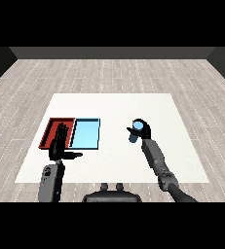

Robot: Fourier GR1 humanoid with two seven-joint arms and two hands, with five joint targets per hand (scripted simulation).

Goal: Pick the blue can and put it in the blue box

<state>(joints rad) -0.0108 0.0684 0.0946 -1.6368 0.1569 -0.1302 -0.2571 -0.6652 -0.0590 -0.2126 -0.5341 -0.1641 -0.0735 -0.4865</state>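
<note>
While the blue can [135,133] stands on the white table [172,160] well to the right of the light blue tray [86,133], the right hand [144,129] is curled round it, fingers wrapped round its far and right sides, thumb reaching in from the left. Only the can's lighter top and part of its blue body show between the fingers. Whether its base touches the table I cannot tell. The right forearm [155,156] runs back from the can toward the near right edge of the table. Touching the light blue tray's left side lies the red tray [53,125]. The left hand [59,143] hangs over the near edge of the red tray, just left of the light blue tray's near corner, fingers straight and pointing away, thumb stuck out to the right, holding nothing
</note>
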